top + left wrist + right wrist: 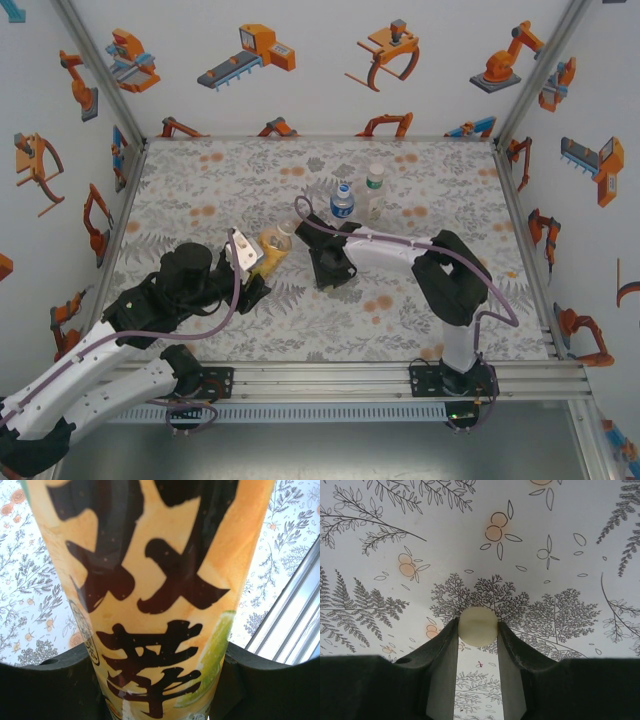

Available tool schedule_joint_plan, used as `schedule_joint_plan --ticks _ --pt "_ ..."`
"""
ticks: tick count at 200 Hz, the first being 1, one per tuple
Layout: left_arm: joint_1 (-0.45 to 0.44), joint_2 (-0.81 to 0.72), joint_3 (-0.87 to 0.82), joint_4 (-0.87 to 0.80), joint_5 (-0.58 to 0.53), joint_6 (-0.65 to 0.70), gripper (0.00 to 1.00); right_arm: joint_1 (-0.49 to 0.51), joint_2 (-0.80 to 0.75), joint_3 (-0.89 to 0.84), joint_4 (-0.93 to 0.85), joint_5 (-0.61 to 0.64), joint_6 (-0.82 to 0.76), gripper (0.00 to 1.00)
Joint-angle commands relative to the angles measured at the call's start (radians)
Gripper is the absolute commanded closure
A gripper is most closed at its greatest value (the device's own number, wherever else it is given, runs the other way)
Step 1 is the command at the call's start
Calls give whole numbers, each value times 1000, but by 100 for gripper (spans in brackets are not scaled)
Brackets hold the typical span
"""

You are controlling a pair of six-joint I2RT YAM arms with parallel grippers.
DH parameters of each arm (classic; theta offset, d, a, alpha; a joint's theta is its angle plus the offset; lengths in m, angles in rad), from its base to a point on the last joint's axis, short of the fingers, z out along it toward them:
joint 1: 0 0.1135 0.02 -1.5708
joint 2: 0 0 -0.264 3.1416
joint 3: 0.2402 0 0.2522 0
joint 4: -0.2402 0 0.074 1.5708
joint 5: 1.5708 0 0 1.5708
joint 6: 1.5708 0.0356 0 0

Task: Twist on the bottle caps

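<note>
The left fingers [60,680] clamp the yellow-labelled plastic bottle [160,600]; the right fingers [445,670] pinch a pale round plastic cap [477,625]. Ideally, seat it square on the neck before twisting.

1. Left arm [95,365]: glossy white, rounded link shells joined by bulky black joint housings.
2. Right arm [385,250]: the same white shells and black joints.
3. Thin mauve cable [237,285]: one runs in loose loops along each arm.
4. Flat black base plates [452,382]: one under each arm.
5. Left gripper [160,675] and right gripper [477,630]: matte black, broad-shouldered fingers with flat inner faces.
</note>
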Motion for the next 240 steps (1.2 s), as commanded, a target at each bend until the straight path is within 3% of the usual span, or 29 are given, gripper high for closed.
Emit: schedule_joint_plan --ticks 1,39,73,88,133,172,197,240 --pt "6 -2 -7 -3 35 36 100 -6 -110 -24 -10 29 -38 77" --pt "6 12 1 -8 112 151 100 -12 -341 -73 -8 -5 -145 85" --pt "6 17 17 -8 156 244 100 -18 -584 -115 9 -35 -335 99" --pt "6 25 31 -21 190 300 100 -18 -682 -128 30 -47 -404 100" --pt "3 80 88 -72 288 457 100 -18 -948 -110 105 -391 -736 100" --pt "-12 143 142 -126 306 561 100 -14 -960 39 -16 -689 -976 100" --pt "-15 169 163 -142 319 579 100 -6 -952 80 -34 -785 -1040 100" --pt "-20 178 169 -145 338 579 100 43 -907 110 -79 -766 -1082 100"
